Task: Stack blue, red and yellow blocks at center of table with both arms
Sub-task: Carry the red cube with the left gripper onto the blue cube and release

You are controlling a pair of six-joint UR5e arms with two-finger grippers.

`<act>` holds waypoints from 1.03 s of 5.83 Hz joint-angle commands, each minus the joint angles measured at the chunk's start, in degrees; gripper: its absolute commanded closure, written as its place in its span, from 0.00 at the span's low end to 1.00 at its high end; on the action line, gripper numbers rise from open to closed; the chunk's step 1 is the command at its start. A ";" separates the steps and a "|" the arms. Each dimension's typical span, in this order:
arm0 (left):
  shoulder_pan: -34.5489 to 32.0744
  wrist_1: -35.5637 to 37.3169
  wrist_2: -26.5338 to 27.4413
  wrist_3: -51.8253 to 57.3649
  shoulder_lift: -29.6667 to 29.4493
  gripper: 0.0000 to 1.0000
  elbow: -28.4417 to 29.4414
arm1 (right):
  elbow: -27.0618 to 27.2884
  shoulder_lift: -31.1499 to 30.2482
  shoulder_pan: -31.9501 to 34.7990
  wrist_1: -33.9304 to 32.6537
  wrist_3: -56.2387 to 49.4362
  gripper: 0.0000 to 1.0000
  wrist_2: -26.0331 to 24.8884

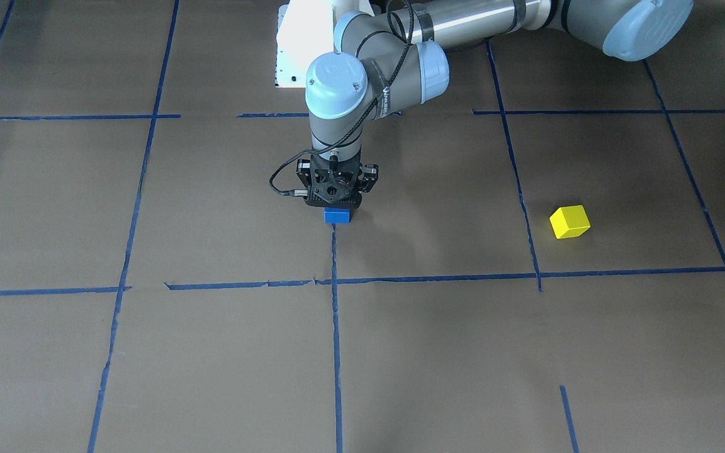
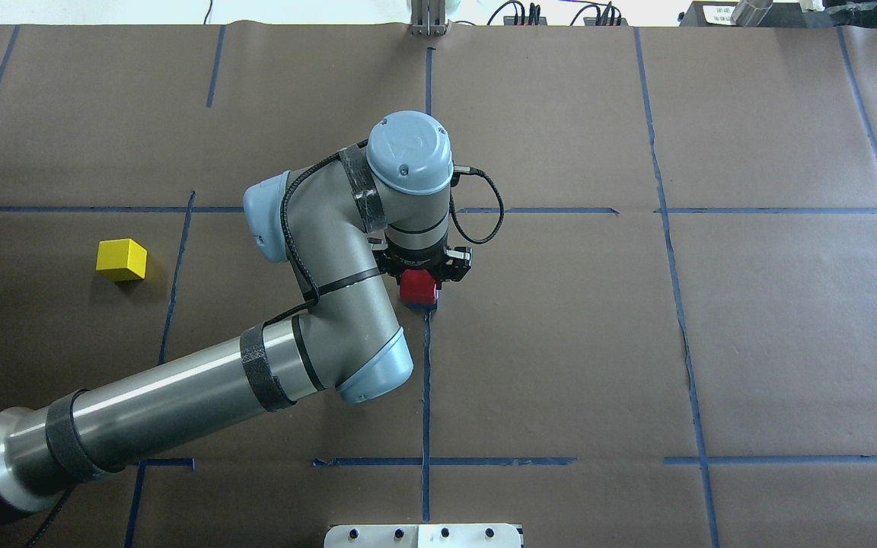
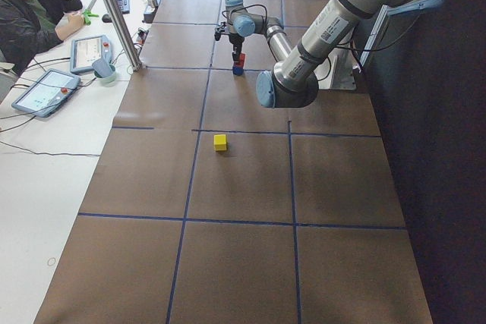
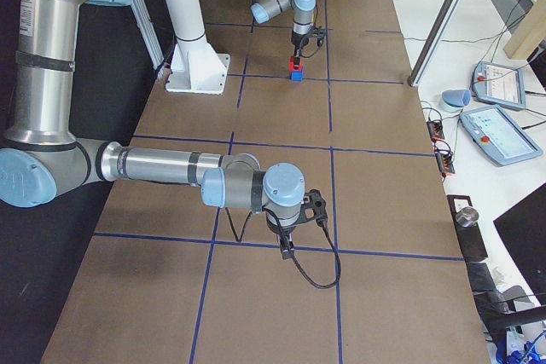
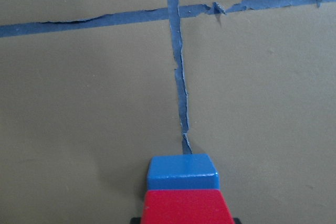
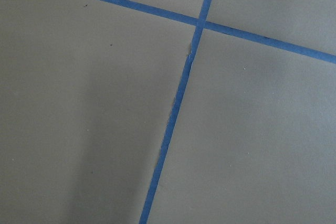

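Observation:
My left gripper is at the table's centre, shut on the red block. The red block rests on top of the blue block, which stands on the brown paper beside a blue tape line. The left wrist view shows the red block directly over the blue block. The yellow block lies alone on the robot's left side, also seen in the front view. My right gripper hangs low over a tape line far from the stack; I cannot tell if it is open or shut.
The robot's white base plate sits at the near table edge. A side table with tablets, a metal post and a seated operator lie beyond the far edge. Blue tape lines grid the paper.

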 commanded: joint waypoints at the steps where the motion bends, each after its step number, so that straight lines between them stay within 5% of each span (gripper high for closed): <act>1: 0.00 0.00 0.00 0.00 -0.06 0.75 0.23 | 0.00 0.00 0.00 0.00 0.00 0.00 0.09; 4: 0.00 0.00 0.00 -0.44 -0.41 0.00 0.23 | 0.00 0.00 0.00 -0.09 0.00 0.00 0.00; 6: -3.48 1.13 -1.13 -0.88 -0.77 0.00 -2.82 | 0.00 0.00 0.00 -0.09 0.00 0.00 0.09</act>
